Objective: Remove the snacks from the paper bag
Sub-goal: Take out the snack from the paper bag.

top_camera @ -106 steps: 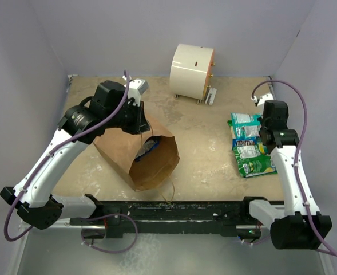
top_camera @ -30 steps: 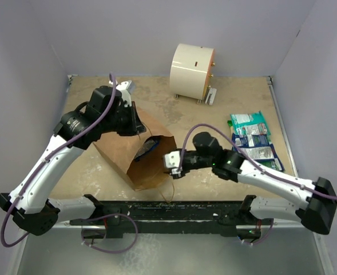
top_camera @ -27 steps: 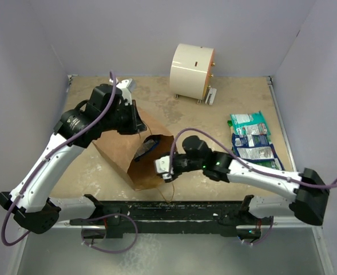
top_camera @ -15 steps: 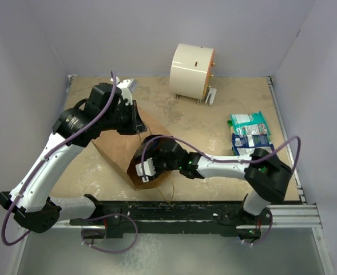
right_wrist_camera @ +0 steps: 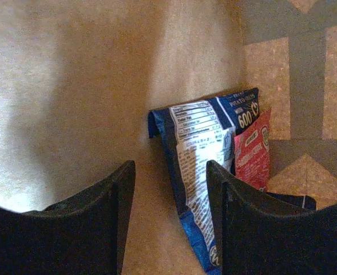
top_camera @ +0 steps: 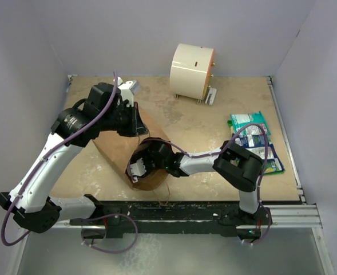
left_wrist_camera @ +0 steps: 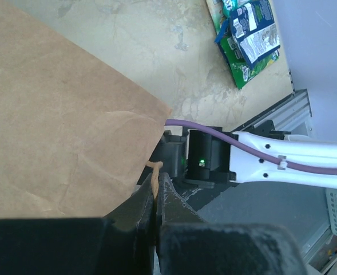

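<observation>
The tall brown kraft-paper bag (top_camera: pixel 115 150) is lying on its side on the sandy-coloured bench (top_camera: pixel 202 123), its mouth facing the near edge. The left arm (top_camera: pixel 48 154) is bending over the bag's upper side. In the left wrist view its jaws are pressing shut on a thin twisted paper handle (left_wrist_camera: pixel 155 167) at the rim. Judging by that grip, the arm is holding the upper edge up so that the mouth is gaping wide enough for the other arm.

The right arm (top_camera: pixel 202 163) is lying low across the bench with its wrist at the bag's mouth. In the right wrist view its jaws are standing apart with nothing between them, pointing down the paper tunnel. Ahead of them a glossy blue-and-white plastic packet (right_wrist_camera: pixel 194 143) is leaning against the bag's inner wall. A small red packet (right_wrist_camera: pixel 253 154) is tucked just beside it, touching it. The blue packet is sitting nearer the right-hand finger than the middle of the gap, so a grasp probably calls for a small sideways correction.

Well apart, at the right side of the bench, a heap of green, teal and blue packets (top_camera: pixel 254 146) is lying already out of the bag. A cream cylinder (top_camera: pixel 192 70) is standing at the far edge.
</observation>
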Robot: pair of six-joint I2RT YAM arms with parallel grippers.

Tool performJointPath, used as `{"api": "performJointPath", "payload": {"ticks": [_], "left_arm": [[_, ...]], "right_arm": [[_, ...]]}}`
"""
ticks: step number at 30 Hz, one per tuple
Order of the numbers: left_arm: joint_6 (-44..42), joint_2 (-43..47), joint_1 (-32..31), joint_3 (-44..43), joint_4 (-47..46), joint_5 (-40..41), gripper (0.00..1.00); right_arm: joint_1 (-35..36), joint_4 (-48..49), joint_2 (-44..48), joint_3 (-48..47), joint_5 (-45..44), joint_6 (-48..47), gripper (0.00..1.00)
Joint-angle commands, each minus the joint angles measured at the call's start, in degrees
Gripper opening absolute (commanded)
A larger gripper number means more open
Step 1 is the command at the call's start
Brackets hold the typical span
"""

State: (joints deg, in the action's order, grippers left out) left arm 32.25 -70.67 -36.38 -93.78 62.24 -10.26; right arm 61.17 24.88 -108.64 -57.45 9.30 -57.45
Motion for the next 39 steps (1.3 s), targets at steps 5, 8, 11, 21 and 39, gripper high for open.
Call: {"api": "performJointPath", "payload": {"ticks": [5, 8, 11, 21, 39], "left_arm": [[-3.8, 0.8, 0.3, -3.6, -0.3, -3.6, 0.00], [-4.5, 1.1, 0.4, -3.9, -0.2, -4.6, 0.00], [-5.1, 1.5, 0.4, -4.0, -0.1, -5.6, 0.00], [-5.5, 2.1, 0.4, -4.2, 1.1, -6.5, 0.00], [-1.5, 2.9, 0.4, -5.4, 0.1, 0.4, 0.00]], "right_arm": [[-0.6, 11.5, -4.3, -3.6, -6.1, 0.4, 0.56], [-1.4, 14.8, -6.1, -4.5, -6.4, 1.3, 0.55], [-2.3, 16.1, -8.3, -6.2, -6.1, 1.3, 0.55], [-3.6, 16.8, -10.9, -10.0, -4.4, 2.2, 0.28], [-3.5, 10.3, 10.1, 2.4, 7.5, 17.7, 0.00]]}}
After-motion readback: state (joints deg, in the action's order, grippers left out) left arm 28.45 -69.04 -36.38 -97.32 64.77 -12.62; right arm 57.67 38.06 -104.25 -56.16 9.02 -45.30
